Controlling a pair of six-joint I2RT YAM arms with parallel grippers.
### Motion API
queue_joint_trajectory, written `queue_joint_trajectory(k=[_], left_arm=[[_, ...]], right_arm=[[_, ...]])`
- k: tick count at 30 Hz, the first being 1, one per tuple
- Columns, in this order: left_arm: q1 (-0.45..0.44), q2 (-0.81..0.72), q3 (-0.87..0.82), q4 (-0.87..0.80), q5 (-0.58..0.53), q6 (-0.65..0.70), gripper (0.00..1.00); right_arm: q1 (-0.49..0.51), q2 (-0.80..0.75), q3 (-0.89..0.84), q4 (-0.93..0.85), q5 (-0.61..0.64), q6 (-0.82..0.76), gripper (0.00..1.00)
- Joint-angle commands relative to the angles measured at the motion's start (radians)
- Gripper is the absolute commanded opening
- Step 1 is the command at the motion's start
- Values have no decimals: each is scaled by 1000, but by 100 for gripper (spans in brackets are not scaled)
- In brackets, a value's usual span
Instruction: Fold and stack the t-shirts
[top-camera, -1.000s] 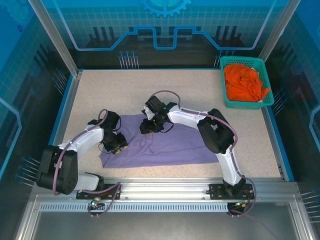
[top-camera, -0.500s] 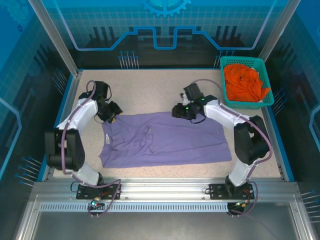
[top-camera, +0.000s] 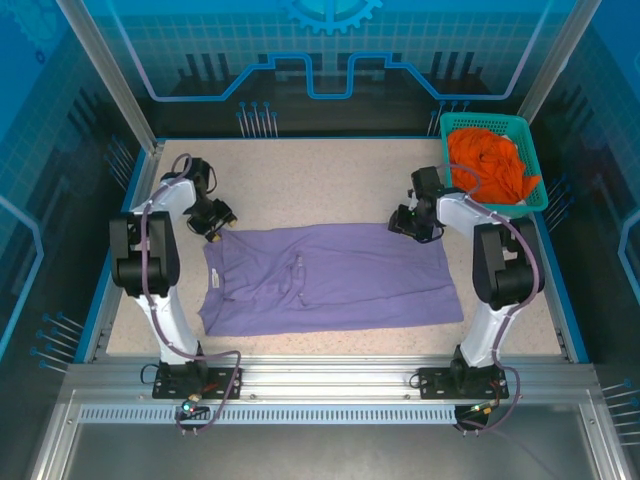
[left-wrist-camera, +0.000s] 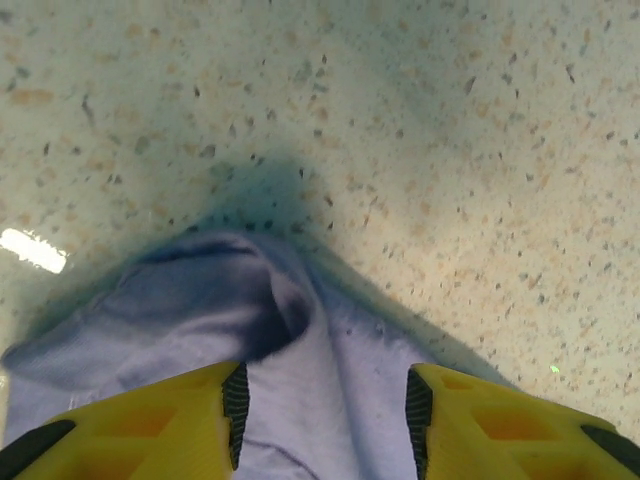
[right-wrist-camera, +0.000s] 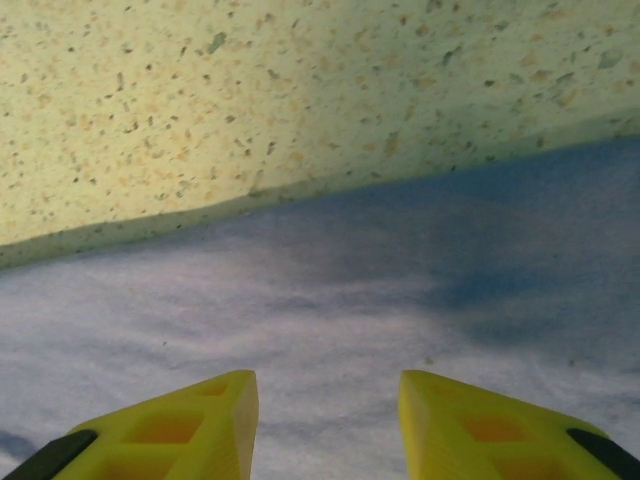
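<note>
The lavender-purple t-shirt (top-camera: 330, 280) lies spread flat across the middle of the table. My left gripper (top-camera: 214, 224) is at the shirt's far left corner. In the left wrist view its yellow fingers (left-wrist-camera: 160, 420) stand apart, open (left-wrist-camera: 325, 405), over a rumpled fold of purple fabric (left-wrist-camera: 200, 300). My right gripper (top-camera: 408, 226) is at the shirt's far right edge. It is open (right-wrist-camera: 325, 395) just above flat purple cloth (right-wrist-camera: 350, 290), with nothing pinched. The orange t-shirt (top-camera: 488, 162) sits bunched in the teal basket (top-camera: 447, 175).
The basket stands in the back right corner, close to the right arm's wrist. Bare speckled tabletop (top-camera: 310, 180) runs behind the shirt. The blue raised table border (top-camera: 135, 215) passes close to the left arm.
The right arm swung outward from the shirt's middle and the left arm moved back along its left side, to its far corners. The shirt's right side has been drawn out, so it now lies wider and flatter.
</note>
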Motion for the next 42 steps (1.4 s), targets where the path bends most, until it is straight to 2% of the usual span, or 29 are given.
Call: queue_joint_trajectory(k=[1,4,9,16,23,25,29,31,35,38,42], left_arm=[[18,37,27,13,11,25,42],[27,53,29,34,18,23,31],[56,99,62,45,33,12,0],[82,154,174,64,19,-5,0],[89,323,474,-20,-27,12,0],[91,372,557,-53,-33,15,6],[108,398,702,-115,-11,5,41],[102,365,732,-137,-2,-5,52],[57,244,674,-147,7,-55,54],[-21,164,601,-144,-29,-64,48],[-124,109,487,-122,-54,-100,47]], right_arm=[[-32,34,32,-30,33,-13,42],[-55,63,40,-32,36,-5,42],[-75,123,74,-78,64,15,40],[-117,102,22,-50,28,56,42],[-128,70,-54,-12,4,91,44],[-130,63,-58,-9,-5,88,46],[-126,0,-58,10,-28,92,54],[-113,-51,-57,15,-25,88,57],[-66,-177,-78,19,1,67,58],[-42,-258,-147,23,3,76,58],[-13,-322,-262,35,-45,96,58]])
